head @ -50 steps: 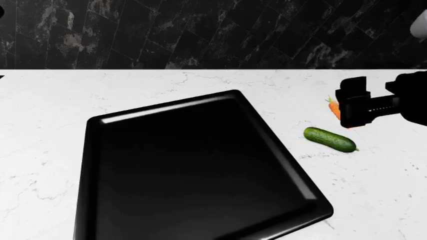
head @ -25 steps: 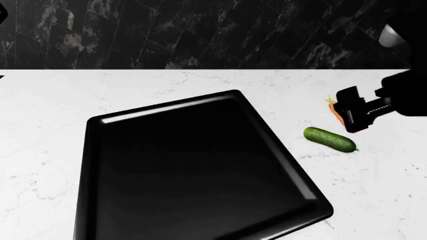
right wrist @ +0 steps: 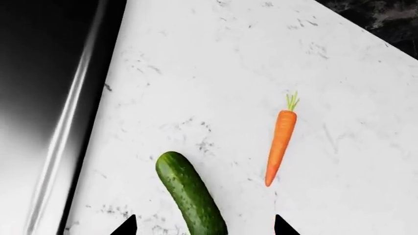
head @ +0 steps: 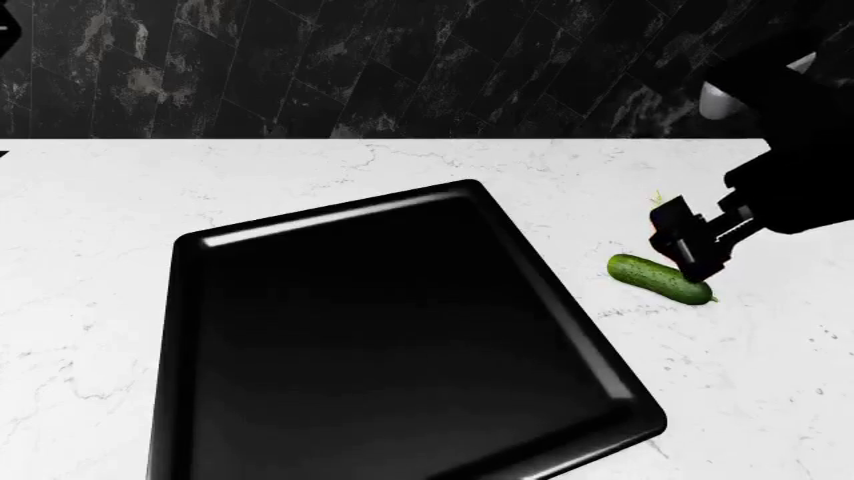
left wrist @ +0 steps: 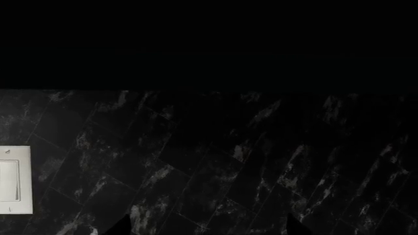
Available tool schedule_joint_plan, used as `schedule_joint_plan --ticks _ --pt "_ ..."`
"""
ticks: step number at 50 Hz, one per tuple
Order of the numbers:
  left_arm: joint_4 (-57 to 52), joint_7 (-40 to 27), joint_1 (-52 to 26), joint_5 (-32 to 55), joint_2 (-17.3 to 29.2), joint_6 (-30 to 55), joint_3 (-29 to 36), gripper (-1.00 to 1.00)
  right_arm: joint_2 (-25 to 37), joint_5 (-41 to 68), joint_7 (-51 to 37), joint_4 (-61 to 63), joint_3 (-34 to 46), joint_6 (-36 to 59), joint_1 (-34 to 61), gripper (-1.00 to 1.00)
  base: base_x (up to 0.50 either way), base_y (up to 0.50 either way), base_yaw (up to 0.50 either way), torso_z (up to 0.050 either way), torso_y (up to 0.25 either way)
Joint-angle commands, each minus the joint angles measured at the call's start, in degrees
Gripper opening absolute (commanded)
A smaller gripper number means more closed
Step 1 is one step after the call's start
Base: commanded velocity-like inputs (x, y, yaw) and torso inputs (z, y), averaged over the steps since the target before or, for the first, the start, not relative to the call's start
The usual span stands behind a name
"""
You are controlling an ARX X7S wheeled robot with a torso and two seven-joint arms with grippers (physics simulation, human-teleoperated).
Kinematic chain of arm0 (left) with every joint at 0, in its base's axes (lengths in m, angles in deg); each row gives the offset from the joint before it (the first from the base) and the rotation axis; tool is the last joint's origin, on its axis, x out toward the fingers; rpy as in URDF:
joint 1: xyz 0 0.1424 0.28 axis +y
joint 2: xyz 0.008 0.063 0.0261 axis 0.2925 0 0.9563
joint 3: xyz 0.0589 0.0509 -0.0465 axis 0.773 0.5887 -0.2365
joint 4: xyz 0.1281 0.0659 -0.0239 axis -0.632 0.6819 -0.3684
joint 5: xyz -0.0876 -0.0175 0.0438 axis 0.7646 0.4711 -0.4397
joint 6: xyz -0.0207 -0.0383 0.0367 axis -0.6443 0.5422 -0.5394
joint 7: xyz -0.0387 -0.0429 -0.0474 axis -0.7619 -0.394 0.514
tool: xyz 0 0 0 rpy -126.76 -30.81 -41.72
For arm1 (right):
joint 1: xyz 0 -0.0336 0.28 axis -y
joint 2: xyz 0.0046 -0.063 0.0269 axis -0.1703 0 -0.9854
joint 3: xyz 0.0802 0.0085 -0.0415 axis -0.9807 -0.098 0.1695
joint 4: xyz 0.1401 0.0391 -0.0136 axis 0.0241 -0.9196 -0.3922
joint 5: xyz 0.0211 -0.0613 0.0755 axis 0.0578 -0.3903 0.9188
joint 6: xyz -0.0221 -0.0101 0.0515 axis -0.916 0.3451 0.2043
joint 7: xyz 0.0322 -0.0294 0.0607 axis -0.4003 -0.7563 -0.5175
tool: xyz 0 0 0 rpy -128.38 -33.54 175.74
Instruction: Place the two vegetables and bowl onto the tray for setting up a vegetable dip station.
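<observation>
The dark green cucumber [head: 659,279] [right wrist: 190,193] lies on the white counter just right of the black tray [head: 400,330] [right wrist: 39,73]. The orange carrot [right wrist: 281,139] lies beside it on the side away from the tray; in the head view my right gripper hides nearly all of it. My right gripper [head: 681,245] [right wrist: 203,226] hovers open over the cucumber's far end, one fingertip on each side of it. My left gripper [left wrist: 207,229] is open and empty, facing the dark wall. The bowl is out of view.
A black marble backsplash [head: 400,70] runs behind the white marble counter [head: 94,230]. A white switch plate [left wrist: 14,180] sits on that wall. A white piece [head: 717,100] shows at the upper right, part of my right arm.
My right gripper has swung left and down from over the carrot to the cucumber's far end, now covering the carrot in the head view. Vegetables and tray have not moved.
</observation>
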Motion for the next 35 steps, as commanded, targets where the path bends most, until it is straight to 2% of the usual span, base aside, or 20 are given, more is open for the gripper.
schedule_joint_plan --ticks 1,35 --pt "-0.1 0.3 0.2 -0.2 0.2 -0.5 0.4 1.00 -2.3 -4.0 8.4 -0.5 5.8 -1.9 0.7 1.00 0.00 0.00 0.00 0.000 0.000" --pt "-0.2 0.0 -0.1 0.5 0.6 -1.2 1.5 1.00 -2.1 -3.4 3.9 -4.0 6.5 -6.5 -6.0 1.00 0.00 0.00 0.00 0.000 0.000"
